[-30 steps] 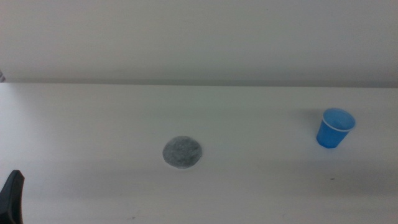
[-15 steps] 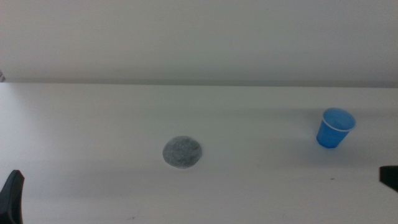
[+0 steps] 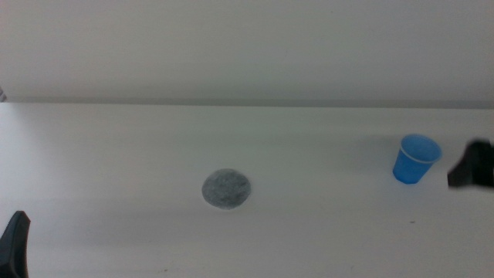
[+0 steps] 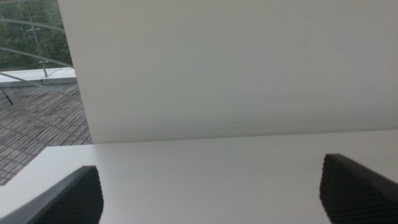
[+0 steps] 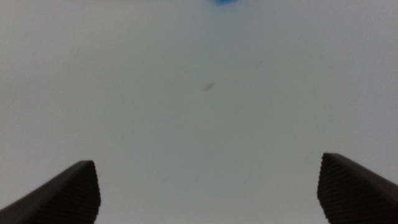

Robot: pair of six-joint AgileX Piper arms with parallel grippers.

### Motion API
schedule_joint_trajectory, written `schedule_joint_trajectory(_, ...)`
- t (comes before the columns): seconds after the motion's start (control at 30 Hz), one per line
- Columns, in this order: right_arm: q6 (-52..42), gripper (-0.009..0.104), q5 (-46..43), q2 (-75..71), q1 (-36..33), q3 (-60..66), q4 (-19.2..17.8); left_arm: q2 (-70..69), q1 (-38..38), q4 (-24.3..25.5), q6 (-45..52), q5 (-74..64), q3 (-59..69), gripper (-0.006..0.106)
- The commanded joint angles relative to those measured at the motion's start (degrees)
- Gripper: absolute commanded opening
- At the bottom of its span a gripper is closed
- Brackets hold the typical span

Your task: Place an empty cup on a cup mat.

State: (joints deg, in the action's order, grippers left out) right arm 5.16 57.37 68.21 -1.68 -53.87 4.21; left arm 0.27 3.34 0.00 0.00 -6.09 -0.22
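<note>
Cup (image 3: 417,159): upright on bench (image 3: 309,232), well apart from mat (image 3: 226,188). Right gripper (image 3: 472,167): moved since earlier, now beside cup, fingers spread. Left gripper (image 3: 15,243): unmoved, fingers spread.

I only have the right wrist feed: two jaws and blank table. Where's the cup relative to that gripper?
Observer: In the middle view the right gripper is at the table's right edge, beside the blue cup, not touching it.
Operator: Cup upright?
Observer: Yes, standing on its base, mouth up, nothing visible inside.
Operator: And the mat?
Observer: The grey cup mat lies flat near the table's middle, far to the cup's left, nothing on it.
Operator: Left arm?
Observer: The left gripper waits at the bottom left corner; its wrist view shows open jaws over bare table.
</note>
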Motion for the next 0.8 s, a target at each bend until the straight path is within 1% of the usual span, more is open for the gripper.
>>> schedule_joint_trajectory(0.0, 1.61, 0.093, 2.40, 6.57, 0.56, -6.57, -3.87, -2.30, -0.48, 0.00, 0.00, 0.67, 2.35, 0.094)
schedule_joint_trajectory(0.13, 1.45, 0.088, 4.36, 17.12, 0.93, -15.51, -4.80, -2.30, -0.48, 0.00, 0.00, 0.67, 2.35, 0.094)
schedule_joint_trajectory(0.23, 1.11, 0.083, 6.07, 23.29, 2.39, -21.53, -3.79, -2.30, -0.48, 0.00, 0.00, 0.67, 2.35, 0.094)
schedule_joint_trajectory(0.3, 1.11, 0.081, 7.49, 26.63, 3.48, -24.44, -3.79, -2.30, -0.48, 0.00, 0.00, 0.67, 2.35, 0.094)
schedule_joint_trajectory(0.4, 0.73, 0.079, 8.03, 29.57, 5.27, -25.95, -4.21, -2.30, -0.48, 0.00, 0.00, 0.67, 2.35, 0.094)
schedule_joint_trajectory(0.5, -0.70, 0.079, 8.09, 30.84, 7.24, -25.95, -3.63, -2.30, -0.48, 0.00, 0.00, 0.67, 2.35, 0.094)
schedule_joint_trajectory(0.63, -0.24, 0.079, 5.14, 31.83, 8.51, -25.95, -3.20, -2.30, -0.48, 0.00, 0.00, 0.67, 2.35, 0.094)
schedule_joint_trajectory(0.77, -0.03, 0.075, 2.15, 33.89, 8.51, -25.95, -2.48, -2.30, -0.48, 0.00, 0.00, 0.67, 2.35, 0.094)
